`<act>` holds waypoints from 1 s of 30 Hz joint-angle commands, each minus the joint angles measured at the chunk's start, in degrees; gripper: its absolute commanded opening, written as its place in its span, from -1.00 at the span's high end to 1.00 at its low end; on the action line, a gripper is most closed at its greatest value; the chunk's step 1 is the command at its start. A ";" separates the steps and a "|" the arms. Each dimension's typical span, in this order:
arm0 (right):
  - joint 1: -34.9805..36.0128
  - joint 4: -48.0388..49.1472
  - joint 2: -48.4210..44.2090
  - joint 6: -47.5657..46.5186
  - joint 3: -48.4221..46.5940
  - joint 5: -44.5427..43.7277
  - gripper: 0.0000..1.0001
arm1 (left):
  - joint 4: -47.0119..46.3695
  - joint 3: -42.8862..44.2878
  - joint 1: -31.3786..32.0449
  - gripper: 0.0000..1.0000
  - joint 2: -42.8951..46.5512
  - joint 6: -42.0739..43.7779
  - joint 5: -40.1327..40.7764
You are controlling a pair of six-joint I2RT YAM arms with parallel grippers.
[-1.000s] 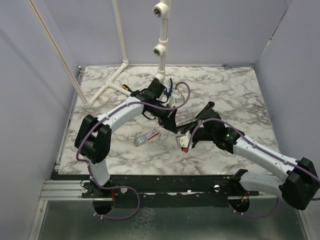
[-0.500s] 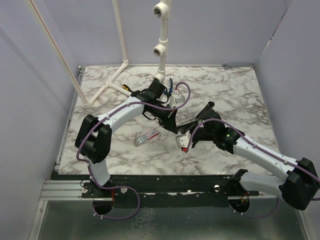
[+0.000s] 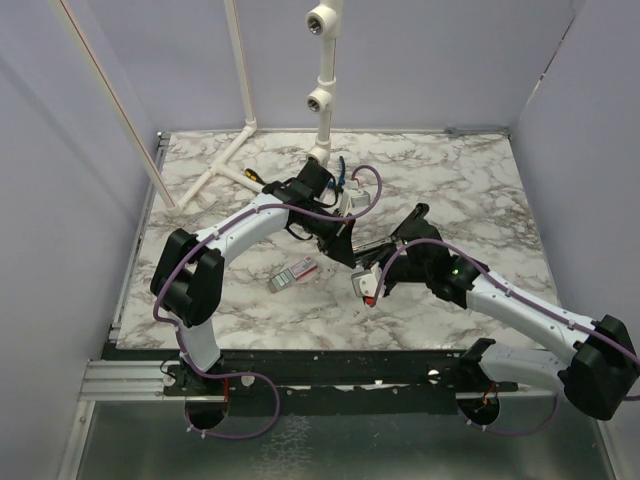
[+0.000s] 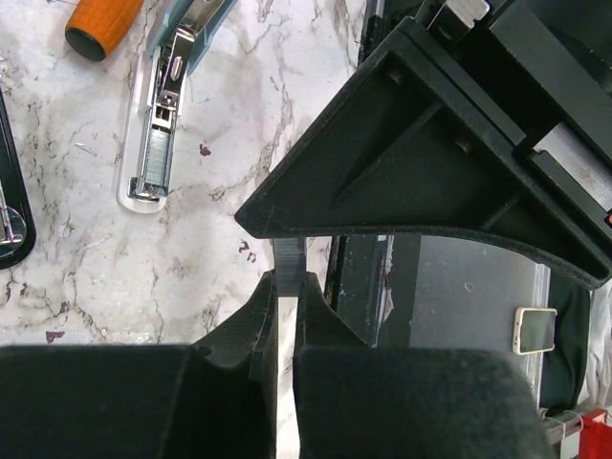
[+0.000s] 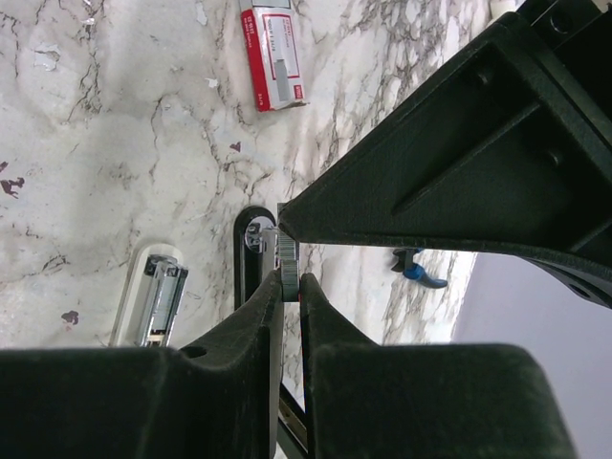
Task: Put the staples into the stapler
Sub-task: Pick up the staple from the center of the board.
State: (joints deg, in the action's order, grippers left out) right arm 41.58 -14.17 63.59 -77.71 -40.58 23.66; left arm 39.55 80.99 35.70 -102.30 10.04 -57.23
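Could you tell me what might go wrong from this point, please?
1. The left gripper pinches a thin staple strip by a narrow edge; it could slip or snap.
2. The right gripper holds a ridged silvery strip high above the table; a skewed approach might jam the stapler.
3. In the top view both wrists sit close together, so they may collide.

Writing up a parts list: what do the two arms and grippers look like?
The left arm and right arm have white rounded links joined by bulky black joint housings, with a thin purple cable looping along each. A green light shows on the right arm. The left gripper and right gripper have matte black wedge-shaped fingers.
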 commanded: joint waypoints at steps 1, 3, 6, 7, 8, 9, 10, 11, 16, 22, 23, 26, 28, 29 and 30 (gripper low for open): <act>0.34 0.95 -0.92 -1.00 1.39 -1.25 0.76 | -0.10 1.76 0.33 0.87 -0.79 -0.30 -1.15; 0.39 1.14 -0.99 -1.12 1.55 -1.58 0.76 | -0.09 1.71 0.33 0.83 -0.79 -0.16 -1.20; 0.36 1.42 -1.27 -1.16 1.82 -1.77 0.76 | -0.13 1.63 0.33 0.74 -0.72 -0.02 -1.05; 0.39 1.45 -1.28 -1.14 1.94 -1.78 0.76 | -0.09 1.60 0.33 0.73 -0.71 0.05 -1.06; 0.35 1.48 -1.28 -1.17 1.99 -1.82 0.76 | -0.13 1.62 0.33 0.71 -0.75 0.06 -1.05; 0.39 1.59 -1.31 -1.18 1.99 -1.82 0.76 | -0.10 1.63 0.33 0.69 -0.74 0.11 -0.96; 0.35 1.57 -1.32 -1.20 1.99 -1.78 0.76 | -0.14 1.70 0.33 0.67 -0.77 0.07 -0.88; 0.36 1.57 -1.43 -1.17 2.00 -1.78 0.76 | -0.14 1.67 0.34 0.65 -0.77 0.06 -0.91; 0.41 1.59 -1.37 -1.07 1.92 -1.76 0.76 | -0.12 1.71 0.33 0.59 -0.79 0.13 -0.65; 0.34 1.54 -1.35 -0.95 1.94 -1.99 0.77 | -0.10 1.63 0.32 0.52 -0.79 0.13 -0.13; 0.39 1.58 -1.36 -0.97 1.98 -2.08 0.77 | -0.11 1.63 0.33 0.51 -0.67 0.15 -0.04; 0.39 1.68 -1.36 -0.67 1.97 -2.22 0.77 | -0.17 1.54 0.33 0.49 -0.71 0.30 0.07; 0.39 1.64 -1.45 -0.45 1.91 -2.05 0.77 | -0.14 1.43 0.29 0.46 -0.57 0.74 0.38; 0.35 1.58 -1.45 -0.24 1.93 -1.97 0.77 | -0.14 1.40 0.33 0.45 -0.52 1.17 0.51; 0.39 1.60 -1.45 0.02 1.96 -1.83 0.77 | -0.09 1.30 0.33 0.43 -0.39 1.86 0.85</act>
State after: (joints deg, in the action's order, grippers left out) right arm 41.60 -12.95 63.18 -78.08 -39.35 22.74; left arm 39.55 80.99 35.75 -102.35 10.11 -57.19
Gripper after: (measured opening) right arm 0.117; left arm 0.265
